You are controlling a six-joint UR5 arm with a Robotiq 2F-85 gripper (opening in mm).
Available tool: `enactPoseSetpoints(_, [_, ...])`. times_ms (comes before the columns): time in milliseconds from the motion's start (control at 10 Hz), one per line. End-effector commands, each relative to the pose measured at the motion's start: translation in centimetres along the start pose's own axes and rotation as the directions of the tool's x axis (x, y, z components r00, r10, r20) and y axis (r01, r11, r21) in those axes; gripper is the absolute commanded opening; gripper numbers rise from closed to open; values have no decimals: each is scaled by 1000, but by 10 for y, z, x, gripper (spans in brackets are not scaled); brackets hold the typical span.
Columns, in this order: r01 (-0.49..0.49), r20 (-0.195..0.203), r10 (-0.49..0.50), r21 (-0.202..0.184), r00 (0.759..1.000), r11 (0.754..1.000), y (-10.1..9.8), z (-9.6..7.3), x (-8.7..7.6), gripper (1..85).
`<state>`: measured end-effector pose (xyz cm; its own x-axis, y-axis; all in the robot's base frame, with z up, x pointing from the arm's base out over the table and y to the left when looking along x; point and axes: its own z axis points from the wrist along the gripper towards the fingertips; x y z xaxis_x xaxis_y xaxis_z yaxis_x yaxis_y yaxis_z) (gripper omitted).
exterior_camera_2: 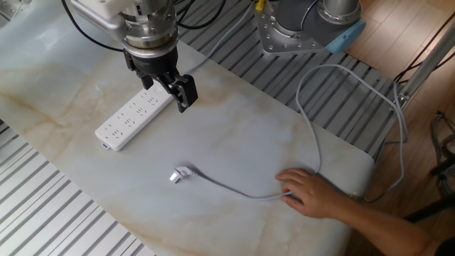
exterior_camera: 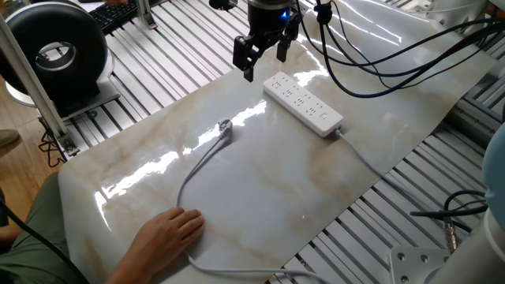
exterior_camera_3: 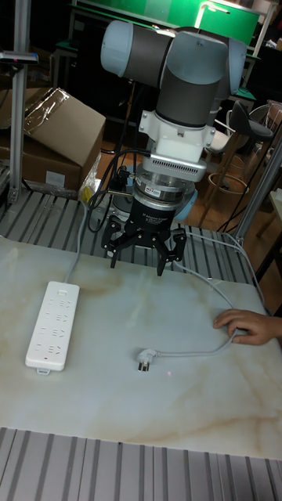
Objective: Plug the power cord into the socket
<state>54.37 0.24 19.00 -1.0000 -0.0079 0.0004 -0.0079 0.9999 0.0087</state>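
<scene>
The power cord's grey plug lies loose on the marble-patterned sheet, its thin grey cable curving away to a person's hand. The socket, a long white power strip, lies flat with its outlets facing up. My gripper hangs open and empty above the sheet, beside one end of the strip and well apart from the plug.
A person's hand rests on the cable at the sheet's edge. The strip's white lead runs off the sheet. Black robot cables hang behind. A round black device stands off the sheet, and ribbed metal slats surround it.
</scene>
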Motion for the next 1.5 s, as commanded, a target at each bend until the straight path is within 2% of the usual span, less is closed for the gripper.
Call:
enactPoseSetpoints(0, [0,0,0,0,1000,1000,2,0,0,840])
enactPoseSetpoints(100, [151,-51,-150,12,987,988,-1,-1,12,10])
enactPoseSetpoints(300, [162,-65,-159,42,985,986,-4,-3,12,10])
enactPoseSetpoints(1400, [151,-48,-149,38,988,988,-1,-2,8,10])
